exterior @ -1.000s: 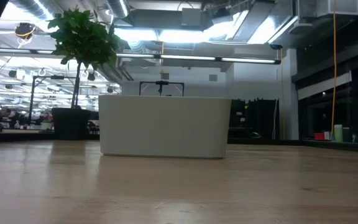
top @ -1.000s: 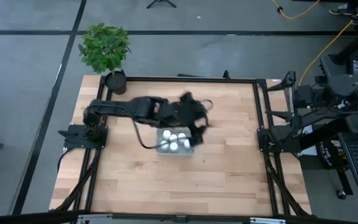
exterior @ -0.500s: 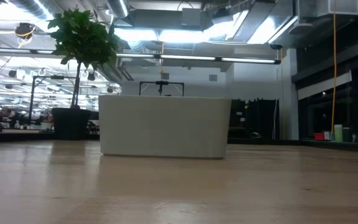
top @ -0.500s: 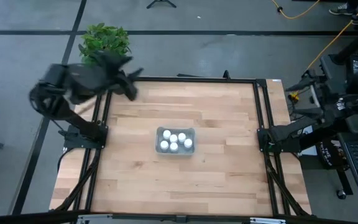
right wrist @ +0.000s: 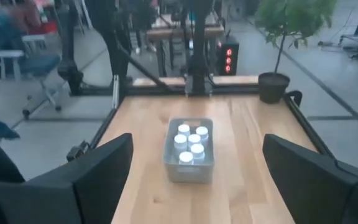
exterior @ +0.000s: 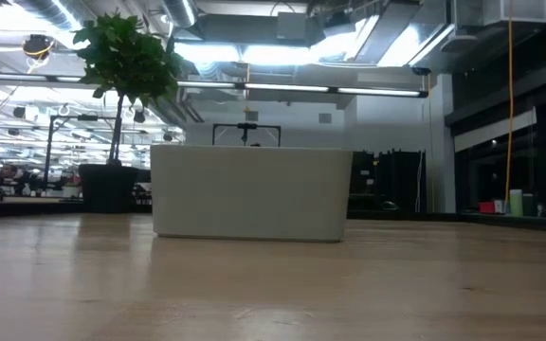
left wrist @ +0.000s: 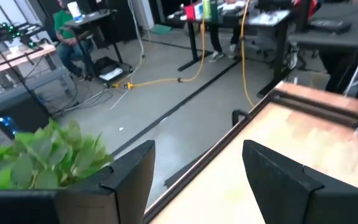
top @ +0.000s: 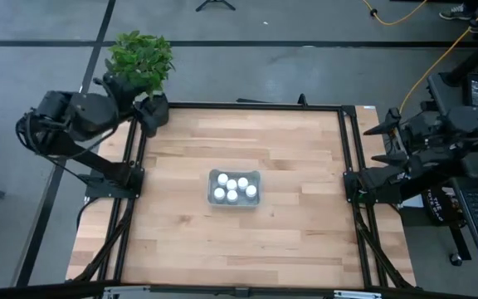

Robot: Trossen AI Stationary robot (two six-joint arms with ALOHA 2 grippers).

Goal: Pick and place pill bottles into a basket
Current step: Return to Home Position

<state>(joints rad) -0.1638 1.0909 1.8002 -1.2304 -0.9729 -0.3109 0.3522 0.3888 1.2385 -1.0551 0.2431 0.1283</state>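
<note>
high: six pill bottles (top: 231, 184) all sat in basket (top: 255, 175) mid-tabletop (top: 289, 241), none loose, both arms at the edges | low: basket wall hid the bottles | left wrist: left hand (left wrist: 197, 180) open, empty | right wrist: right hand (right wrist: 197, 186) open, empty, facing the basket | placing looked done, only homing left

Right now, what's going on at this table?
Nothing is being handled. Six white pill bottles stand together inside the small basket in the middle of the table. The left gripper is open and empty by the corner with the potted plant. The right gripper is open and empty at the table's right edge. The sorting looks done.
</note>
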